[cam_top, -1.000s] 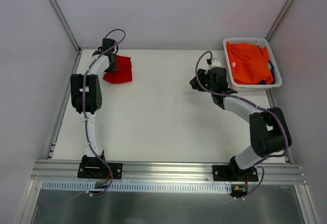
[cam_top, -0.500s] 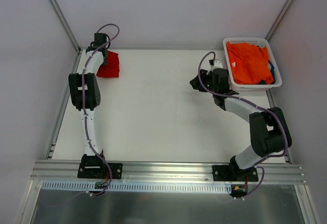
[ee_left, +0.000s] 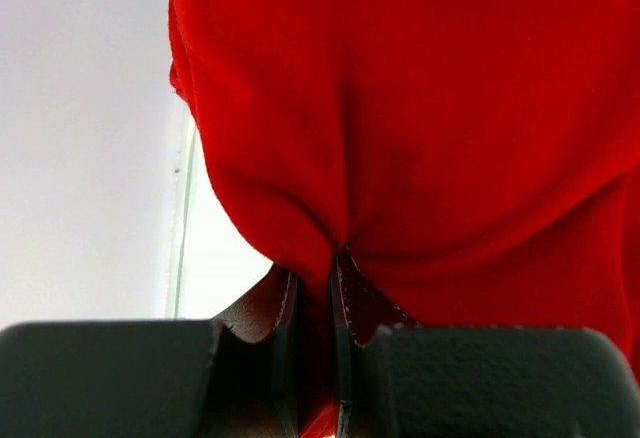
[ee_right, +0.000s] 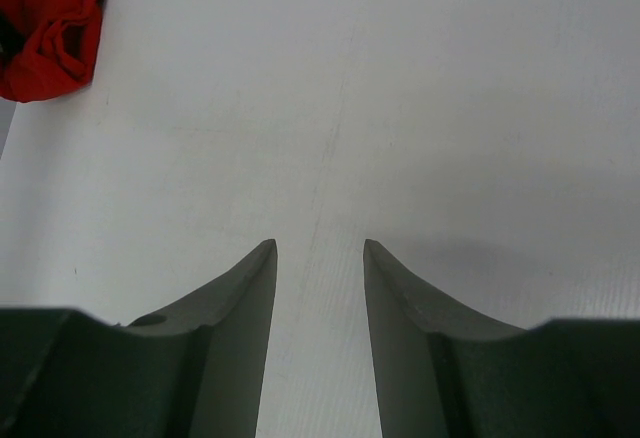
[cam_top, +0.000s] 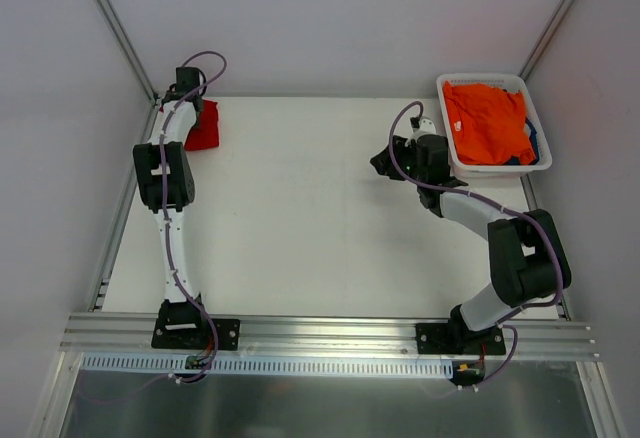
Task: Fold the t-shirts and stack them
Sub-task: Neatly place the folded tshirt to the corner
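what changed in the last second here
The left gripper, shut on the red t-shirt, dragged it further toward the far-left corner of the table, where it now shows smaller, partly under the arm. The right gripper stayed open over bare table beside the basket; the orange t-shirt stayed in the basket.

red t-shirt (cam_top: 204, 126), orange t-shirt (cam_top: 487, 123), white basket (cam_top: 497, 170)

overhead looks down; all three views share the red t-shirt (cam_top: 205, 130).
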